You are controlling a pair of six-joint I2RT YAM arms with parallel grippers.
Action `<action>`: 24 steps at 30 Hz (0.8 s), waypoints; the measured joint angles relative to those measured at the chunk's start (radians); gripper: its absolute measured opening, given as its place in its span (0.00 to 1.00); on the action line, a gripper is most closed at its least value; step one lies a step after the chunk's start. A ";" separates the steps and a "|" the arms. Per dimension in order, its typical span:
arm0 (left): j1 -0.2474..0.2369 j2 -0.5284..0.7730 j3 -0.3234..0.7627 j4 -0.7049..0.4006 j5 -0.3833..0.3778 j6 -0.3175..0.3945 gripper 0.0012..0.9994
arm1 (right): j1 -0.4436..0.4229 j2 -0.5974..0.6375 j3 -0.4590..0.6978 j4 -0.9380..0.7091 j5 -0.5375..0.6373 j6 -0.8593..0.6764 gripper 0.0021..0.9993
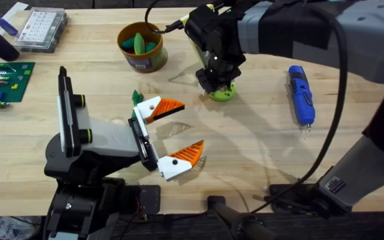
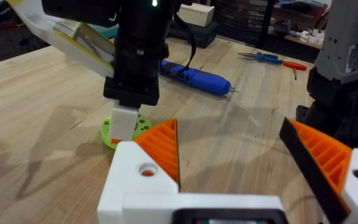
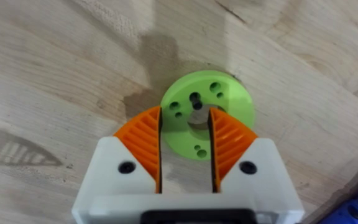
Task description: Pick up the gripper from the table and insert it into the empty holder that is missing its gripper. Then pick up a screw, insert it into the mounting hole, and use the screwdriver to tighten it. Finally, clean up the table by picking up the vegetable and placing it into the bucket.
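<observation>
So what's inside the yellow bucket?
The bucket holds green pieces, at least one shaped like a pea pod. Its wall and the pieces on top cover whatever lies deeper, so I can't tell how many there are.

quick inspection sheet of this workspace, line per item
surface: wooden table, bare at the middle
job's things: blue screwdriver lying right of the green disc; bucket holding green pieces
clutter: clear box, green brick plate at far left
grippers: left claw open, holding nothing; right claw over the disc, fingers astride its centre
cables: black cable along the right arm
surroundings: pliers lie beyond the screwdriver
</observation>
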 joint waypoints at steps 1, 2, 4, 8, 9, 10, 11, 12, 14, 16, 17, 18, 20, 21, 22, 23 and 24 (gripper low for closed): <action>0.000 0.000 0.000 0.002 0.000 -0.001 0.99 | 0.000 0.000 0.000 -0.001 -0.001 0.000 0.17; 0.000 0.000 0.000 0.003 0.000 -0.001 0.99 | 0.000 0.000 0.000 -0.001 -0.001 0.000 0.17; 0.000 0.000 0.000 0.002 0.000 -0.001 0.99 | 0.000 0.000 0.000 -0.002 -0.001 0.000 0.17; 0.000 0.000 0.000 0.003 0.000 -0.001 0.99 | 0.000 0.000 0.000 -0.003 -0.002 0.000 0.17; 0.000 0.000 0.000 0.003 0.000 -0.001 0.99 | 0.000 0.000 0.000 -0.005 -0.002 0.000 0.17; 0.000 0.000 0.000 0.003 0.000 -0.001 0.99 | 0.000 0.000 0.000 -0.007 -0.002 0.000 0.17; 0.000 0.000 0.000 0.003 0.000 -0.001 0.99 | 0.000 -0.001 0.000 -0.008 -0.003 0.000 0.17; 0.000 0.000 0.000 0.003 0.000 -0.001 0.99 | 0.000 -0.003 0.000 -0.012 -0.003 0.000 0.17; 0.000 0.000 0.000 0.003 0.000 -0.001 0.99 | 0.000 -0.010 -0.001 -0.030 -0.003 0.000 0.17; 0.000 0.000 0.000 0.003 0.000 -0.001 0.99 | 0.000 -0.029 -0.004 -0.043 -0.003 0.000 0.17; 0.000 0.000 0.000 0.003 0.000 -0.001 0.99 | 0.000 -0.044 -0.005 -0.050 -0.003 0.000 0.17; 0.000 0.000 0.000 0.003 0.000 -0.001 0.99 | 0.000 -0.065 -0.005 -0.057 -0.003 0.000 0.17; 0.000 0.000 0.000 0.003 0.000 -0.001 0.99 | 0.000 -0.116 -0.005 -0.073 -0.003 0.000 0.17; 0.000 0.000 0.000 0.003 0.000 -0.001 0.99 | 0.000 -0.146 -0.005 -0.082 -0.003 0.000 0.17; 0.000 0.000 0.000 0.003 0.000 -0.001 0.99 | 0.000 -0.176 -0.005 -0.092 -0.003 0.000 0.17; 0.000 0.000 0.000 0.003 0.000 -0.001 0.99 | 0.000 -0.204 -0.005 -0.101 -0.003 0.000 0.17; 0.000 0.000 0.000 0.003 0.000 -0.001 0.99 | 0.000 -0.230 -0.005 -0.107 -0.003 0.000 0.17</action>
